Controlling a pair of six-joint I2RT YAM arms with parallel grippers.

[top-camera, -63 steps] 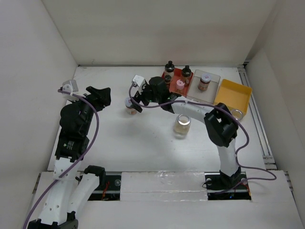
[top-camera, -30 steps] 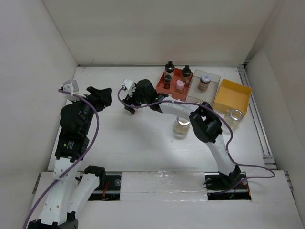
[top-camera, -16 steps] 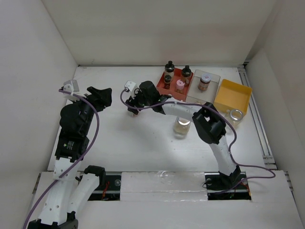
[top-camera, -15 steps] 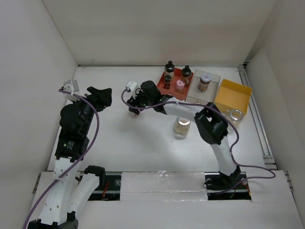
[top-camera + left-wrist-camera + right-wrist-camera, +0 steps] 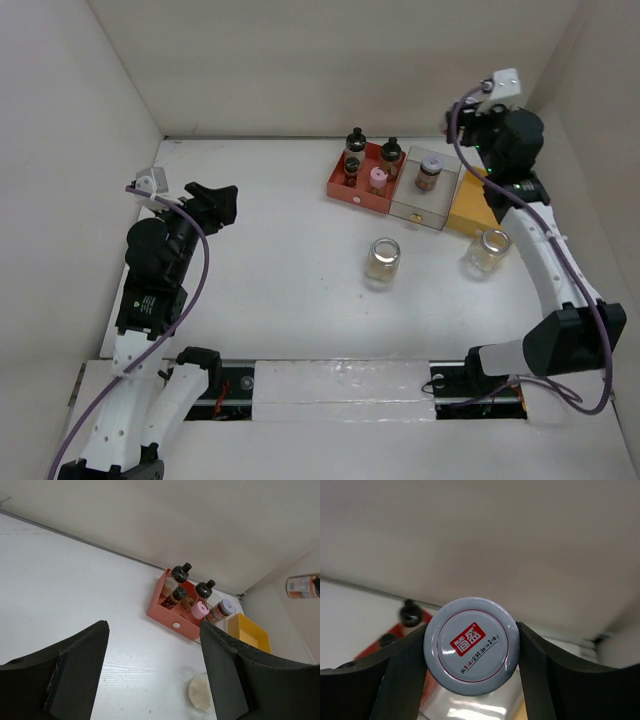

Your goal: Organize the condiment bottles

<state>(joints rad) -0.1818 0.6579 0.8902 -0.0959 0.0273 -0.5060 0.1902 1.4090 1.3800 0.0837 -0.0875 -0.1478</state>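
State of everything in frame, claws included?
left claw: open, empty, in the air.
right claw: shut on lilac-lidded jar.
lilac-lidded jar: capped, held aloft.
black-capped bottles: three, upright in red tray.
pink-capped bottle: upright in red tray.
brown jar: capped, upright in clear tray.
yellow tray: partly hidden in top view.
wide clear jar: upright on table, outside trays.
second clear jar: upright on table by yellow tray.

Right arm (image 5: 548, 255) over yellow tray (image 5: 462, 212) (rear right), two jars (image 5: 382, 262) on table (image 5: 280, 260)

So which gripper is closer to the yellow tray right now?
Right. The right gripper, holding a jar, hangs over the yellow tray; the left gripper is across the table, far left.
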